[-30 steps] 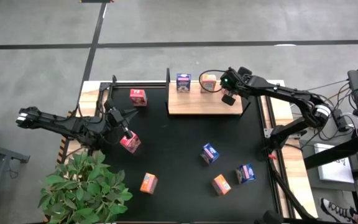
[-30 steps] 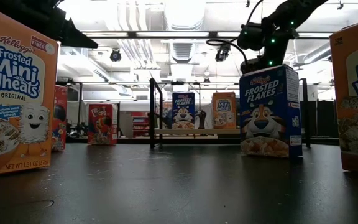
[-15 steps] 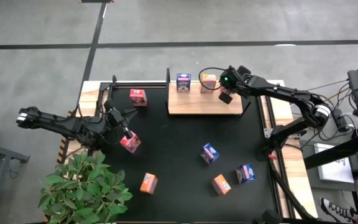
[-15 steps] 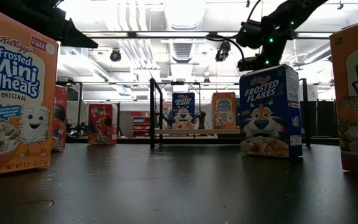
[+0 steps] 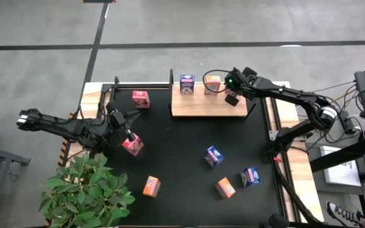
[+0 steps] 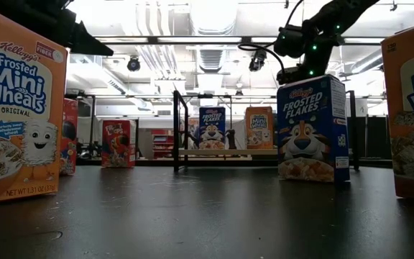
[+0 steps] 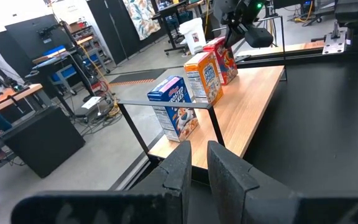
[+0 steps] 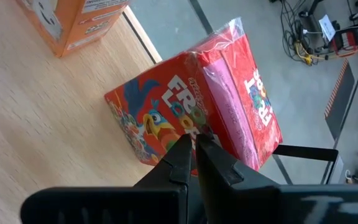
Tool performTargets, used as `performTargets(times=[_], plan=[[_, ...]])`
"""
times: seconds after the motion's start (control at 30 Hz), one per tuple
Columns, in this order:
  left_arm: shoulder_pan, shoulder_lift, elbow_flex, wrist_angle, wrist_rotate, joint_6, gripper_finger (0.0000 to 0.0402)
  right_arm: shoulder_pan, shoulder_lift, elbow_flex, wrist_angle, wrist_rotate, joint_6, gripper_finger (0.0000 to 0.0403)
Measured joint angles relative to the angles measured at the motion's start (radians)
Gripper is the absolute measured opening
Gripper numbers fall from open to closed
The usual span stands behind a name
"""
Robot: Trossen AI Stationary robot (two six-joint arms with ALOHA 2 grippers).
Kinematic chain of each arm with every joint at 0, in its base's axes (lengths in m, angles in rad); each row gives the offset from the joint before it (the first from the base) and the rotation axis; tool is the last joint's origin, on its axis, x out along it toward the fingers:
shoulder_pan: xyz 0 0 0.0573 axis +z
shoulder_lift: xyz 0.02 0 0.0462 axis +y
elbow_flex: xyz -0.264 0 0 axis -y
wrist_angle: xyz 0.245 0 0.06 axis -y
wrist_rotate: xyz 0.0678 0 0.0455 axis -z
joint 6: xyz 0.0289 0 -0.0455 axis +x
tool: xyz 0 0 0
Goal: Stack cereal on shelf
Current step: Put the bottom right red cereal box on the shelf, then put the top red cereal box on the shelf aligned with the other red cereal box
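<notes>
Shelf (image 5: 198, 106): wood board at the far edge of the black mat (image 5: 176, 164), posts at its ends. Three boxes stand on it in a row: blue (image 5: 187, 83), orange (image 5: 212, 83), and a red box (image 8: 235, 99) at the right end. In the high view that red box is hidden under the right arm.

Right gripper (image 8: 194, 140): over the shelf's right end, fingers closed together with nothing between them. The tips are right at the front face of the red box. Whether they touch it cannot be determined. The box stands on the board.

Left gripper (image 5: 129, 135): over the left part of the mat, fingers closed and empty, pointing toward the shelf. A second red box (image 5: 133, 146) stands on the mat below, away from its raised tip.

Loose on the mat:
- a third red box (image 5: 140, 98) near the far left corner
- an orange box (image 5: 151, 186) at the near left
- a blue box (image 5: 214, 156) at centre
- an orange box (image 5: 225, 187) and a blue box (image 5: 250, 176) side by side at the near right
</notes>
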Motion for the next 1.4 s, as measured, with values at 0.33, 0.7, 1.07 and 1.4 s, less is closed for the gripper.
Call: performTargets(times=[0.33,0.7,1.07,1.4], plan=[[0.0,0.0,0.0,0.0,0.0,0.0,0.0036,0.0,0.0,0.0,-0.004,0.001,-0.01,0.0013],[0.0,0.0,0.0,0.0,0.0,0.0,0.0036,0.0,0.0,0.0,-0.007,0.024,-0.02,0.0013],[0.0,0.0,0.0,0.001,0.0,0.0,0.0036,0.047,-0.032,0.023,-0.033,0.01,0.077,0.0013],[0.0,0.002,0.0,0.115,0.0,0.0,0.0036,0.272,-0.162,0.021,0.028,-0.036,0.2,0.0013]])
